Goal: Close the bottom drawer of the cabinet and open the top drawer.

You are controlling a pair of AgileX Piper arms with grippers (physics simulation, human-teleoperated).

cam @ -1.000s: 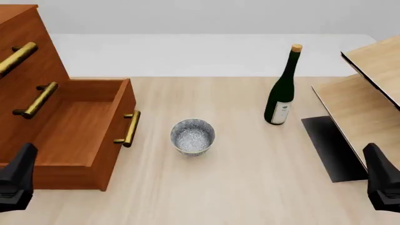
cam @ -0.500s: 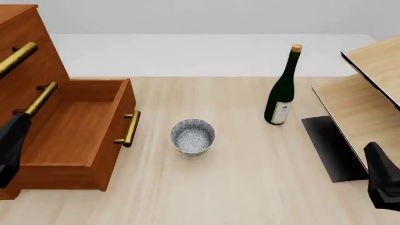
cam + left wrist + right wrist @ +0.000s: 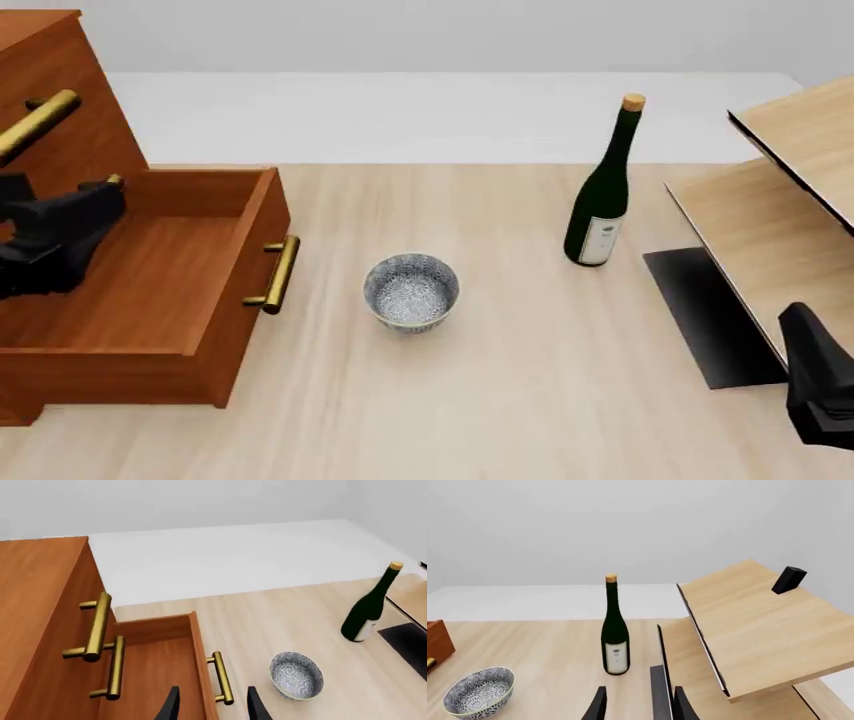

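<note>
Neither step done: the deep reddish-brown wooden bottom drawer (image 3: 158, 285) stands pulled out, the brass-handled top drawer (image 3: 40, 605) shut; left gripper (image 3: 211, 705), jaws apart and empty, hovers above.

bottom drawer (image 3: 160, 290) pulled open, left hand (image 3: 54, 240) above it

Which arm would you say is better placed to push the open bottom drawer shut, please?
Left, probably: its pincer hangs over the open reddish-brown wooden bottom drawer, facing its brass bar handle; the right pincer faces the pale shelf unit.

Counted: one cabinet (image 3: 60, 110) with three drawers, one bottle (image 3: 601, 190), one bowl (image 3: 411, 290), one shelf unit (image 3: 787, 200), two grippers.
</note>
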